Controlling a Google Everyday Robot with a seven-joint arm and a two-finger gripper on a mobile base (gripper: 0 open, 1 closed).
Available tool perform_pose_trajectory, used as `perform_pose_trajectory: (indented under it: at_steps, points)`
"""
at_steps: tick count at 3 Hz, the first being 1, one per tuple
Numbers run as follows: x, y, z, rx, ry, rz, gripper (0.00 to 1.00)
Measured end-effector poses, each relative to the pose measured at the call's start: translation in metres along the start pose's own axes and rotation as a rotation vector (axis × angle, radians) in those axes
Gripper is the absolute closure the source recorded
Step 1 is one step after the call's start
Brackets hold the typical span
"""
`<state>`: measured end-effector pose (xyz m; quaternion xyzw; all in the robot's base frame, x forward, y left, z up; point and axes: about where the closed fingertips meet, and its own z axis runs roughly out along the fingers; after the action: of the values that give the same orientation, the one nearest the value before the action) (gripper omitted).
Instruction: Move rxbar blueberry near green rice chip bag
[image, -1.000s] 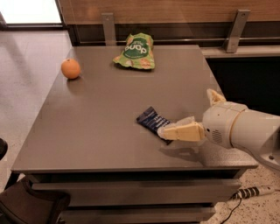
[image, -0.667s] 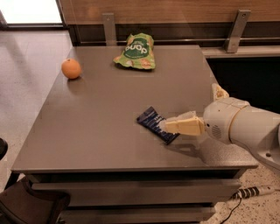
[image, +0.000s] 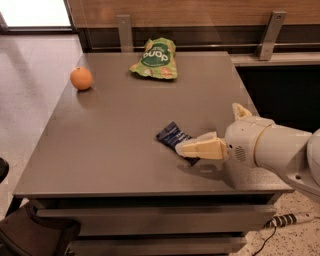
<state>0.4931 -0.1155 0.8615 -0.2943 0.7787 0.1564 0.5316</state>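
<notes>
Little weight likely in the rxbar blueberry (image: 171, 135), flat just right of frame centre on the tabletop (image: 110, 140) with the tool (image: 182, 148) covering its lower-right end, wide or narrow impossible to tell; looks stiffish yet slick-wrapped, so best pinched across the narrow width, mid-length.

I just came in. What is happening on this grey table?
A white robot arm reaches in from the right; its claw is at the small flat dark-blue snack bar, near the front right of the grey table. The crinkled bright-green chip bag lies far off at the back edge, and a round orange fruit sits back left.
</notes>
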Motion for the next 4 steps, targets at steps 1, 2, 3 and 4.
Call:
perform_pose_trajectory:
  at_steps: [1, 2, 3, 4]
  points:
    - [0.020, 0.029, 0.019, -0.122, 0.015, 0.064, 0.00]
    - [0.035, 0.043, 0.028, -0.166, 0.013, 0.087, 0.00]
    - [0.047, 0.059, 0.032, -0.174, -0.005, 0.032, 0.00]
    - [0.052, 0.066, 0.035, -0.175, -0.009, 0.010, 0.17]
